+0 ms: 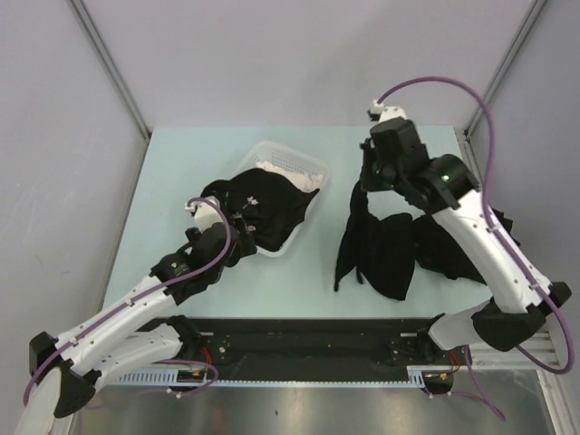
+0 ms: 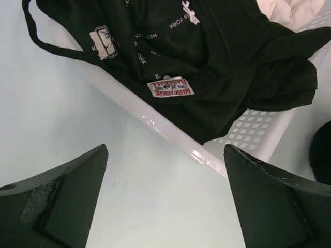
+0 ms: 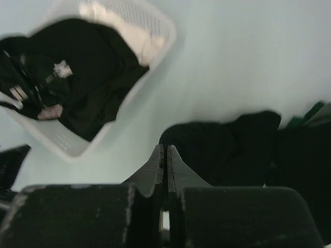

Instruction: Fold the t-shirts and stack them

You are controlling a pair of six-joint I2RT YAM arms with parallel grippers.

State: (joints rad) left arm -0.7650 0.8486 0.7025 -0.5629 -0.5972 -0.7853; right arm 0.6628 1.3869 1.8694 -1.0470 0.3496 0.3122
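My right gripper (image 1: 364, 184) is raised above the table and shut on a black t-shirt (image 1: 372, 245). The shirt hangs from it and its lower part rests crumpled on the table. In the right wrist view the jaws of that gripper (image 3: 166, 150) are pressed together above the black cloth (image 3: 227, 144). More black t-shirts (image 1: 263, 204) fill the white basket (image 1: 308, 163) and spill over its left rim. My left gripper (image 1: 237, 237) is open and empty, low over the table by the basket's near side. In the left wrist view this gripper (image 2: 165, 155) faces the basket rim (image 2: 170, 134) and a shirt with labels (image 2: 207, 51).
White cloth (image 1: 272, 166) lies at the basket's far end and also shows in the left wrist view (image 2: 289, 10). More black cloth (image 1: 453, 249) lies under my right arm near the table's right edge. Grey walls stand on three sides.
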